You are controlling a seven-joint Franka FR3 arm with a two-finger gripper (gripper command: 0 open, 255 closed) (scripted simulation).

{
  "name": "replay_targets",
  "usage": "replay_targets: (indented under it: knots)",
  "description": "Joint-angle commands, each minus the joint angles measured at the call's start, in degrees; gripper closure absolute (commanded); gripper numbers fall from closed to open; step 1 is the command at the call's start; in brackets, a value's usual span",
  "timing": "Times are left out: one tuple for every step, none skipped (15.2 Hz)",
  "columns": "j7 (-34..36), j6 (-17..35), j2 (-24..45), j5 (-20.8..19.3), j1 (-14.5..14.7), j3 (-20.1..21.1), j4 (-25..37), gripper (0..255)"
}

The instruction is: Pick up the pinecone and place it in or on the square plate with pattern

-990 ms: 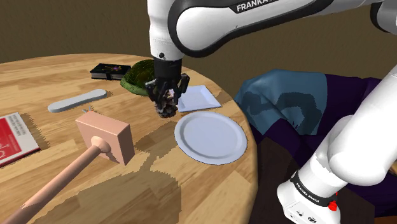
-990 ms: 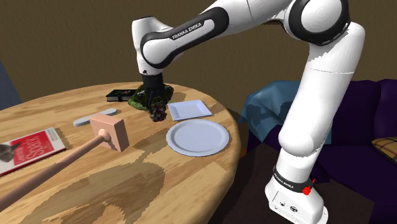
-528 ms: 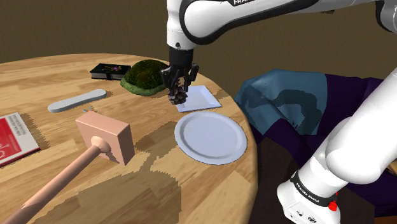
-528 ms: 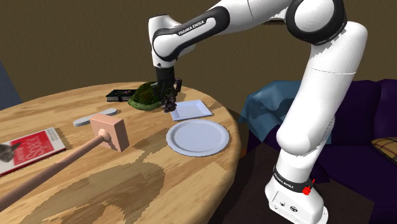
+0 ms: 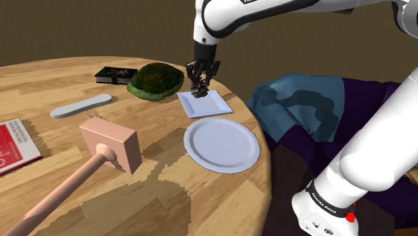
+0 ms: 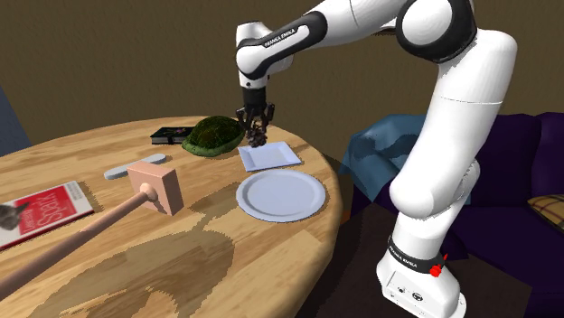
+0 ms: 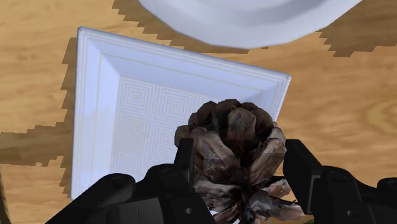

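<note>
Gripper (image 7: 242,156) points straight down, both black fingers (image 7: 184,156) pinching a brown pinecone (image 7: 232,143) from opposite sides. The pinecone hangs from the gripper (image 5: 202,75) over the white square plate (image 7: 140,121), which has a fine maze pattern in its well. It appears clear of the plate surface.

In the shoulder view the pinecone (image 5: 201,87) sits over the far part of the square plate (image 5: 211,105). A plain round white plate (image 5: 221,144) lies just beside the square one, on the near side. A green domed shell-like object (image 5: 155,79) is close on the shoulder view's left, with a black book (image 5: 115,74) behind it.

Further left there is a grey flat oblong piece (image 5: 80,106), a pinkish mallet (image 5: 110,144) and a red book (image 5: 17,144), all on a round wooden table (image 5: 154,194). A blue cloth (image 5: 301,107) is draped past the table edge.
</note>
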Motion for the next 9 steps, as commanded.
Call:
replay_targets:
  knots:
    - [-2.63,-0.27,1.08,-0.24,-1.3,-1.3,1.49,255]
    - [-3.83,-0.4,1.68,-0.35,-1.92,-1.91,2.27,255]
    - [-5.02,-0.55,2.33,-0.45,-2.54,-2.5,3.12,255]
    - [-6.19,-0.72,3.02,-0.56,-3.16,-3.07,4.03,255]
    - [-7.88,-1.01,4.13,-0.71,-4.04,-3.89,5.5,255]
    - [-7.8,-0.27,4.28,-0.77,-4.04,-3.88,4.91,255]
    - [-7.73,0.46,4.45,-0.85,-4.04,-3.88,4.34,255]
    - [-7.65,1.19,4.63,-0.92,-4.04,-3.89,3.78,255]
    - [-7.56,1.92,4.82,-1.01,-4.03,-3.9,3.23,255]
